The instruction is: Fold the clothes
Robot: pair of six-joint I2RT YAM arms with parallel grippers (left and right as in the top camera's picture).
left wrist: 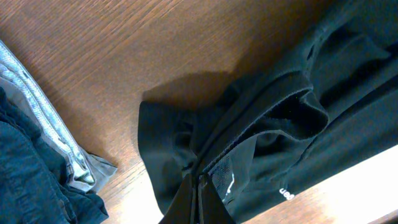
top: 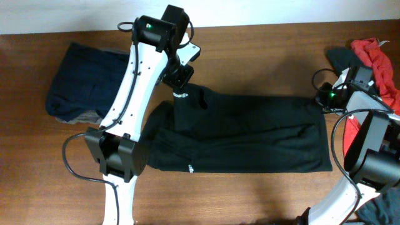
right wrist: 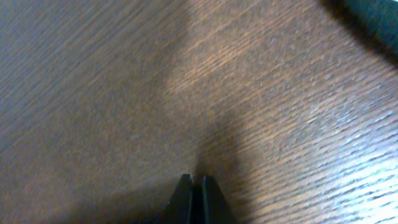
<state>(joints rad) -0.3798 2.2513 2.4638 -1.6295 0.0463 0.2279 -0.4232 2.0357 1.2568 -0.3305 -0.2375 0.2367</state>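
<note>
My left claw (left wrist: 198,182) is pinched shut on a bunched fold of the black shirt (top: 250,134), a soft, matte knit whose thicker stitched edge curls open just beside my fingers. The shirt lies as a long, wrinkled band across the middle of the wood-grain table (top: 250,50), with a small white logo (top: 190,167) near its nearer edge. At the table's left end sits a rumpled navy garment (top: 84,84) with a grey garment (left wrist: 68,155) of coarser weave under it. A red garment (top: 375,56) is heaped at the right end. My right claw (right wrist: 198,182) is closed on the shirt's dark edge
</note>
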